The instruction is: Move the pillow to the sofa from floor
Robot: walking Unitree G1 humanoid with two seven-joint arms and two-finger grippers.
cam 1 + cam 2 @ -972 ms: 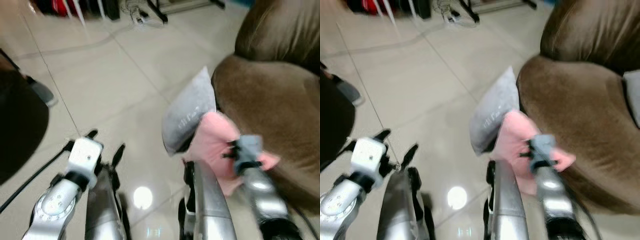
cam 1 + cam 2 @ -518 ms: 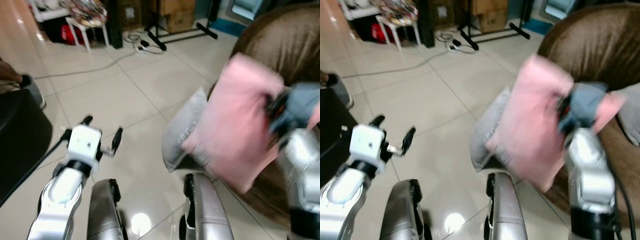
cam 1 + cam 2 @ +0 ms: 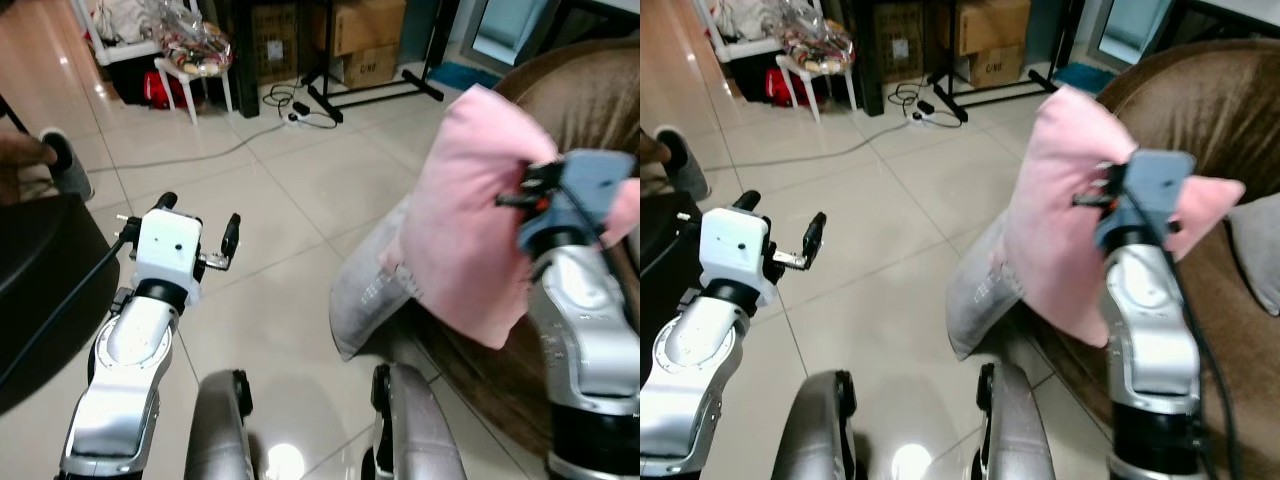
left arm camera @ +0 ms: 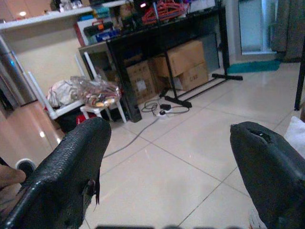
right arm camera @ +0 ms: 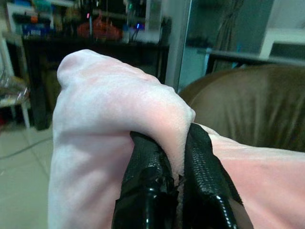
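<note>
The right gripper's fingers [image 5: 147,191] pinch a fold of the soft pink pillow [image 3: 468,235] beside the brown sofa [image 3: 590,110]; left gripper [image 4: 167,162] fingers spread, empty.

Pink pillow [image 5: 95,138] fold bulging over right gripper [image 5: 175,183] fingertips, leaving them in view. Pillow's far end running off frame edge beyond fingers. Grey pillow [image 3: 365,285] upper part sitting hidden behind pink one.

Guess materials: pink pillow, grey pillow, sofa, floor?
Pink pillow: soft matte fabric, likely fleece or cotton; it bunches between the right gripper fingers. Grey pillow: matte woven-looking cloth, sagging against the sofa. Sofa: brown, velvety or suede-like upholstery with a faint sheen. Floor: glossy ceramic-looking tile; grout lines and light reflections show.
</note>
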